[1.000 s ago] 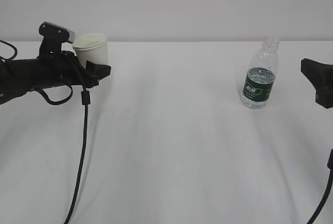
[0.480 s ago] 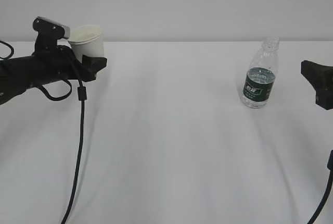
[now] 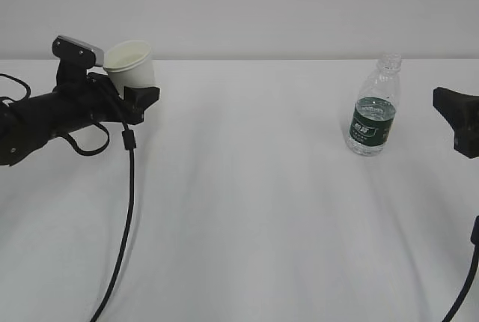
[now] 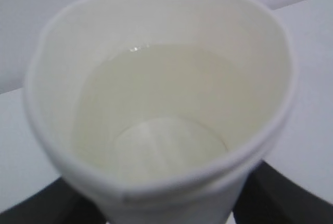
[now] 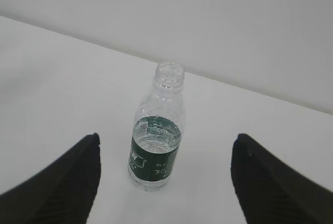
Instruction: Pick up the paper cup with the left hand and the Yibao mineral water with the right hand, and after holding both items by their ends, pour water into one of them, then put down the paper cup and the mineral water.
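The paper cup [image 3: 130, 64] is held off the table at the far left by my left gripper [image 3: 135, 94], which is shut on its lower body. In the left wrist view the cup [image 4: 161, 104] fills the frame and holds water, with black fingers [image 4: 283, 195] on both sides. The Yibao mineral water [image 3: 373, 114] stands upright and capless on the table at the right, partly full. My right gripper [image 3: 455, 118] is open and empty to its right, apart from it. In the right wrist view the bottle [image 5: 156, 148] stands ahead between the spread fingers of my right gripper [image 5: 165, 146].
A white cloth covers the table [image 3: 247, 210], with a plain wall behind. A black cable [image 3: 127, 202] hangs from the left arm down to the front edge. Another cable [image 3: 468, 277] hangs at the right edge.
The left arm with the cup rose and drew left, then came back slightly right and down. The bottle and the right gripper have not moved.
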Controlling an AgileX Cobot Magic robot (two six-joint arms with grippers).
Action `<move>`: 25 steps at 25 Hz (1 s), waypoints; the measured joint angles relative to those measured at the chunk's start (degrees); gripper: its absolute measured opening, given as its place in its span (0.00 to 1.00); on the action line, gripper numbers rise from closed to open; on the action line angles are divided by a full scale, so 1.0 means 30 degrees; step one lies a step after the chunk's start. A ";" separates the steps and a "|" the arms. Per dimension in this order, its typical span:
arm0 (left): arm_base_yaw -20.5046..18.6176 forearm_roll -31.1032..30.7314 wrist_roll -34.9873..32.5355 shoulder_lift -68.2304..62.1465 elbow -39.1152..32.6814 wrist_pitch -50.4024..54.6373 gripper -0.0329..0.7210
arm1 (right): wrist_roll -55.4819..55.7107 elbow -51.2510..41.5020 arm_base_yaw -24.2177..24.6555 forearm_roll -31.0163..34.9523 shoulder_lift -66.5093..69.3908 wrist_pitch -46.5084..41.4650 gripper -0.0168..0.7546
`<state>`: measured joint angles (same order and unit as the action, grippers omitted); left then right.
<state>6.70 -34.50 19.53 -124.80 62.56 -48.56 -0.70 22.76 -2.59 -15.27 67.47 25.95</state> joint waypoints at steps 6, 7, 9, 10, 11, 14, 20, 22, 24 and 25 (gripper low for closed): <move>0.0000 0.0116 -0.0483 -0.0422 0.0000 -0.0122 0.63 | 0.0000 0.0000 0.0000 0.0000 0.0000 -0.0036 0.79; 0.0000 0.0116 -0.0492 -0.0499 0.0000 -0.0122 0.63 | 0.0013 0.0000 0.0000 0.0000 0.0000 -0.0036 0.79; 0.0000 0.0221 -0.0541 -0.0694 0.0000 -0.0295 0.63 | 0.0013 0.0000 0.0000 0.0000 0.0000 -0.0036 0.79; 0.0000 0.0309 -0.0541 -0.0800 0.0000 -0.0460 0.63 | 0.0013 0.0000 0.0000 0.0000 0.0000 -0.0036 0.79; 0.0000 0.0315 -0.0571 -0.0933 0.0000 -0.0614 0.63 | 0.0013 0.0000 0.0000 0.0000 0.0000 -0.0036 0.79; 0.0000 0.0391 -0.0571 -0.1301 0.0000 -0.0990 0.63 | 0.0013 0.0000 0.0000 0.0000 0.0000 -0.0036 0.79; 0.0000 0.0794 -0.1022 -0.1733 0.0000 -0.1103 0.63 | 0.0013 0.0000 0.0000 0.0000 0.0000 -0.0036 0.79; 0.0000 0.0864 -0.1248 -0.1827 0.0000 -0.1103 0.63 | 0.0013 0.0000 0.0000 0.0000 0.0000 -0.0036 0.79; 0.0000 0.0908 -0.1368 -0.1854 0.0000 -0.1056 0.63 | 0.0013 0.0000 0.0000 0.0000 0.0000 -0.0036 0.79; 0.0000 0.0918 -0.1455 -0.1871 0.0000 -0.1056 0.63 | 0.0013 0.0000 0.0000 0.0000 0.0000 -0.0036 0.79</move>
<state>6.70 -31.75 15.16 -130.42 62.56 -51.72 -0.66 22.76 -2.59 -15.27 67.47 25.84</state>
